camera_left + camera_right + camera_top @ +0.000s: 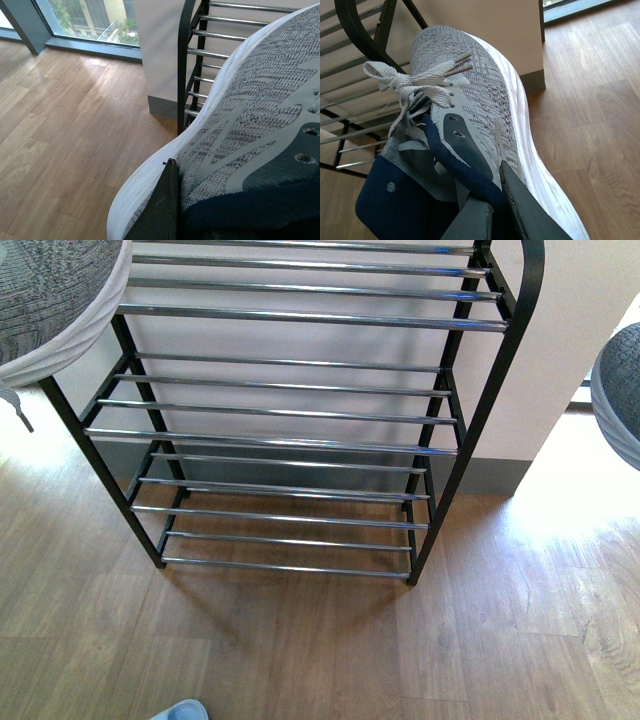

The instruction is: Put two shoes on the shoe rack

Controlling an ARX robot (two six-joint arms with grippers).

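We note the left gripper (171, 200) clamped on the left shoe (50, 290); only one finger (165, 210) shows, pressed to the knit side. The right gripper (492, 192) pinches the right shoe (480, 95) at its navy collar. We see both shoes held off the floor (300, 650), flanking the upper tiers of the shoe rack (270, 441)
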